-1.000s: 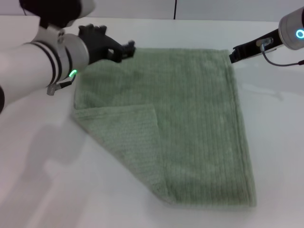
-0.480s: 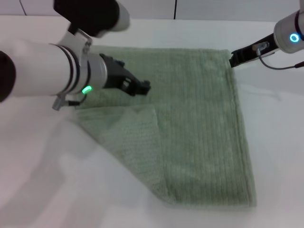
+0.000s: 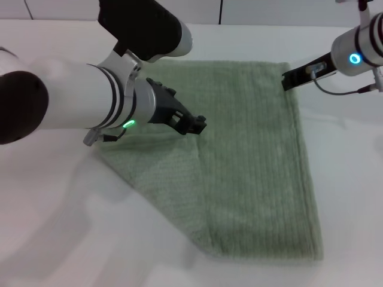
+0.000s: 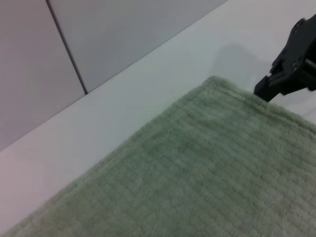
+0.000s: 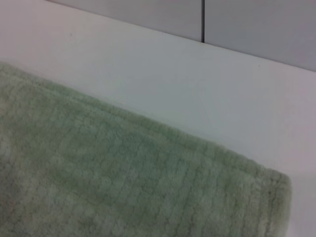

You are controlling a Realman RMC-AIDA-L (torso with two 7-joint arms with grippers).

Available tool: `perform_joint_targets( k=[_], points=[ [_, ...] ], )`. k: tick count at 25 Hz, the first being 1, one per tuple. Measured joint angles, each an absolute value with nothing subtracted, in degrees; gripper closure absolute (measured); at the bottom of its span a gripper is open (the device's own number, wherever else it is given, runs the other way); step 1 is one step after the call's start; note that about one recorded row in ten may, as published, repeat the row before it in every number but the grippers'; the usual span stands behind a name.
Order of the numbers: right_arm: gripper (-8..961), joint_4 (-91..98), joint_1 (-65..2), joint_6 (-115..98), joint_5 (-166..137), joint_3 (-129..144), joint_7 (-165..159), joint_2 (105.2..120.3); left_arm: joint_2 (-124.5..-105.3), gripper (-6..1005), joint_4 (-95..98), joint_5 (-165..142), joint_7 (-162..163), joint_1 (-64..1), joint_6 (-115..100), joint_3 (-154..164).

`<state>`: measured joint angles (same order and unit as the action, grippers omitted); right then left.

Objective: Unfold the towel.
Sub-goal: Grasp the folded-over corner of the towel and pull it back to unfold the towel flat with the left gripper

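The sage-green towel [image 3: 251, 161] lies flat on the white table. Its near-left corner is folded over onto it as a triangular flap [image 3: 164, 185]. My left gripper [image 3: 194, 124] hangs over the towel by the flap's far tip, and the arm hides the towel's far-left part. My right gripper [image 3: 287, 81] is at the towel's far-right corner; it also shows in the left wrist view [image 4: 284, 74], touching the corner [image 4: 217, 84]. The right wrist view shows only the towel's hemmed corner [image 5: 266, 197] on the table.
The white table [image 3: 72, 239] runs all round the towel. A pale panelled wall [image 4: 98, 34] stands behind the far edge. A cable [image 3: 341, 91] hangs under my right wrist.
My left arm has swung from the towel's far-left edge to the right and nearer, ending over the flap's tip. My right gripper has shifted slightly left at the far-right corner.
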<state>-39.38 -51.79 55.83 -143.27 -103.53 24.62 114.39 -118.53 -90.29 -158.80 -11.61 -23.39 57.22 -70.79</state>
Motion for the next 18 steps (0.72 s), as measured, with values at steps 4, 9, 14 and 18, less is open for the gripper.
perform_joint_targets(
  k=[4, 9, 14, 18],
  points=[
    [953, -39.1, -52.0, 55.1, -143.2, -103.4, 24.7, 114.54, -118.57, 248, -88.5, -158.7, -11.4, -24.6, 57.5, -70.5],
    [953, -39.1, -52.0, 55.0, -143.2, -103.4, 24.8, 114.54, -118.68, 250, -84.3, -158.5, -9.2, -27.7, 58.9, -68.2],
    [954, -39.1, -52.0, 54.6, -143.2, -103.4, 24.8, 114.53, -118.74, 251, -80.7, -158.4, -8.5, -29.6, 58.5, -66.7],
    [954, -39.1, -52.0, 54.5, -143.2, -103.4, 24.8, 114.52, -118.74, 252, -79.0, -158.4, -8.5, -30.0, 57.1, -66.5]
  ],
)
